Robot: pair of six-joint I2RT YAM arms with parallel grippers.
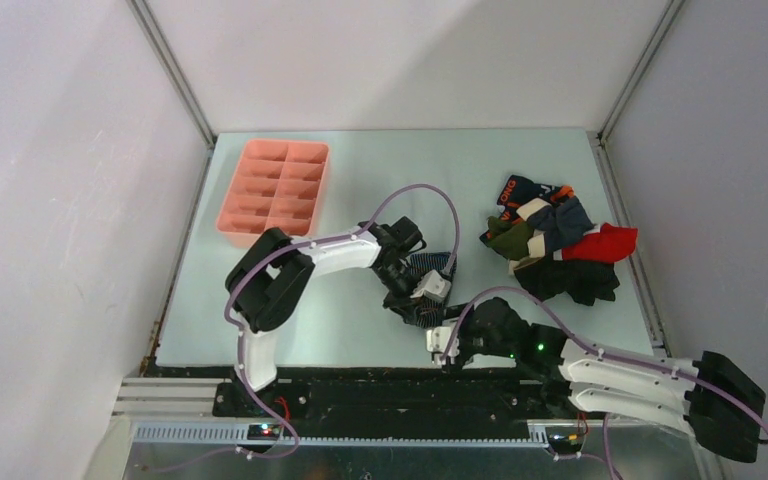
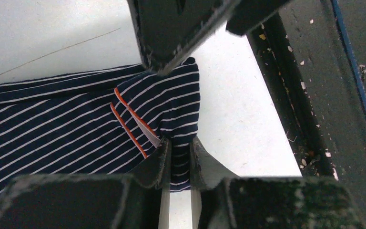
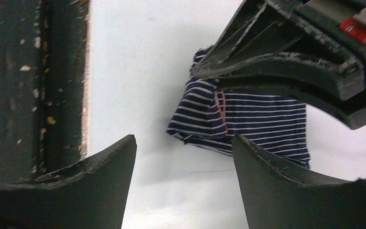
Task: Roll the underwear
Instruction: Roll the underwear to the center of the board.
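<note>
The striped brief [image 2: 76,124] lies on the worktop [image 1: 360,170], near its front edge and between the two arms. The left gripper [image 2: 178,162] has its fingers almost together, holding a folded corner of this brief. The right gripper [image 3: 183,162] hangs just beside it with fingers wide and nothing in them.

The cloth looks thin, light and very soft. I think it will sag and unroll easily, so it is better to hold it at a folded edge or the hem, through all layers.

I count one striped brief here, one pile of underwear [image 1: 555,245] well apart to the right, and one pink tray [image 1: 260,238]. The pile shows at least five colours, but the pieces overlap and I cannot count them exactly.
</note>
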